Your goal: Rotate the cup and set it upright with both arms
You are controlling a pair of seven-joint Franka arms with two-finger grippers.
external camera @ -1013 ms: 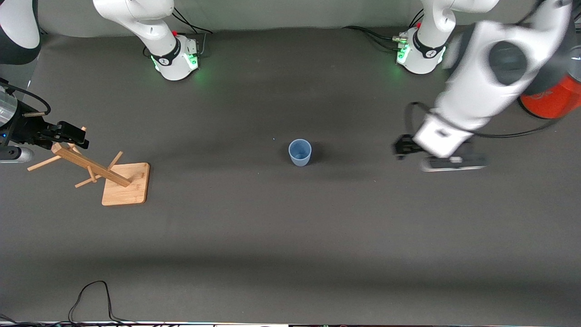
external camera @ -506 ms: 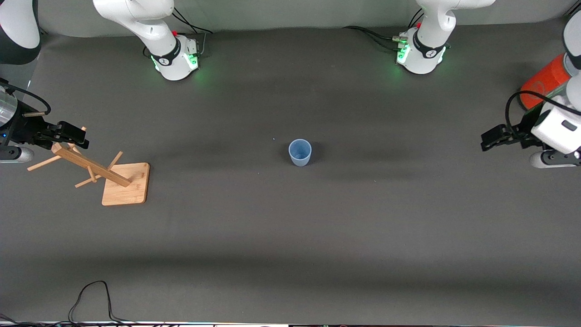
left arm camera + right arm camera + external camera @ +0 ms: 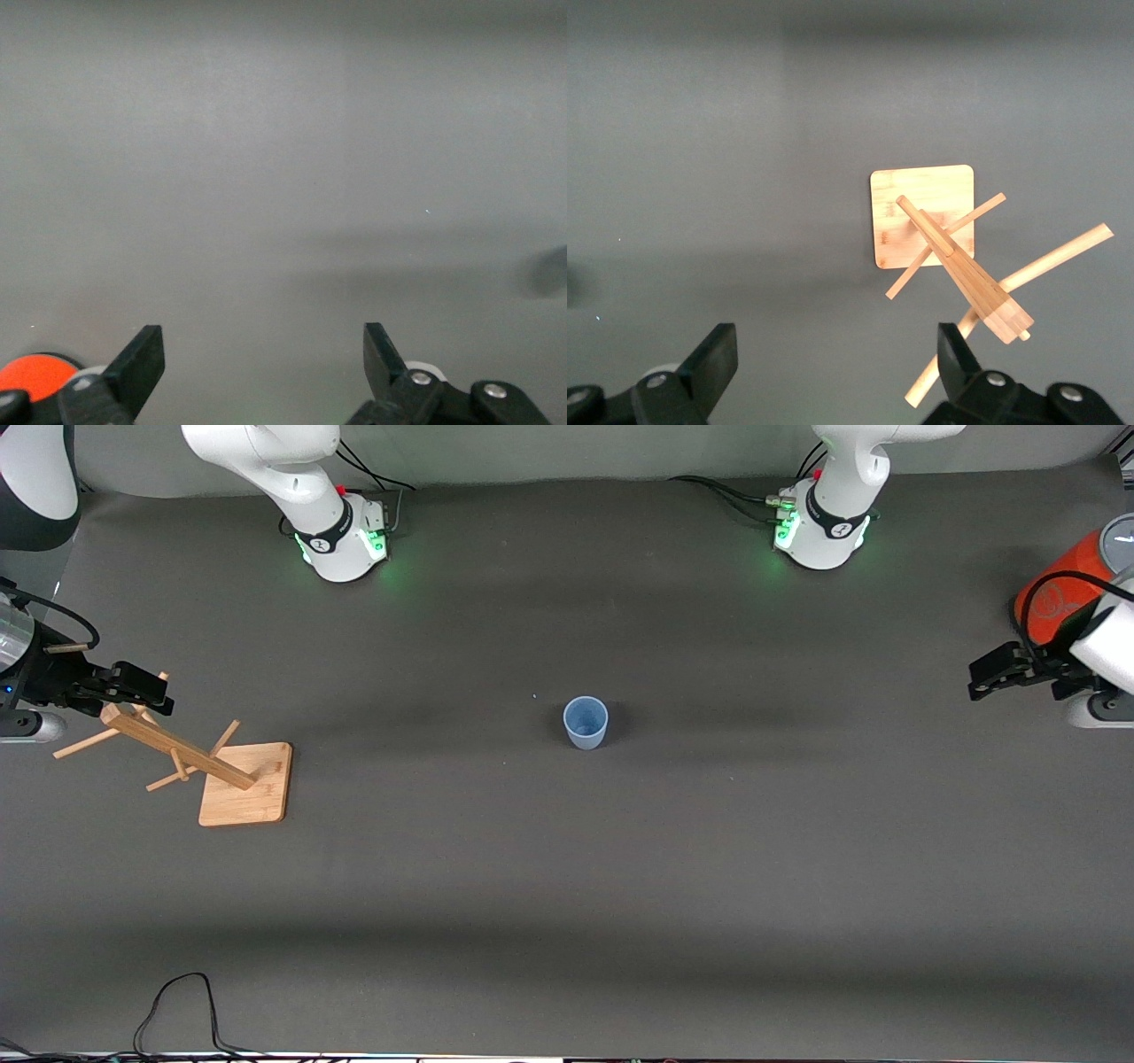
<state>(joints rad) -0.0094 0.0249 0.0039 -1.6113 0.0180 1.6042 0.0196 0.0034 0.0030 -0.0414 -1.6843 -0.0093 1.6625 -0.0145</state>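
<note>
I see the dark grey cloth-covered bench (image 3: 567, 886) filling the front view, with both white jointed arms rising from green-lit bases along its robot-side edge. The left arm (image 3: 833, 478) reaches out to its own end of the bench, and its black two-finger hand (image 3: 979, 677) hangs over the bare cloth there, fingers (image 3: 142, 363) spread wide with nothing between them. The right arm (image 3: 275, 469) does the same at the other end; its black two-finger hand (image 3: 159, 691) sits over the top of the rack, fingers (image 3: 713, 363) likewise spread and empty.

Next in size, the large orange cylindrical container with a grey lid (image 3: 1063, 598) lies close to the left arm's end edge of the bench, beside the left hand. The bamboo peg rack on a square wooden base (image 3: 244, 784) stands near the right arm's end edge; its post and pegs are plain in the right wrist view (image 3: 921, 217).

Smallest, the pale-blue plastic tumbler, the cup (image 3: 586, 723), stands upright with its mouth up near the middle of the bench, well apart from both hands and touching nothing else.
</note>
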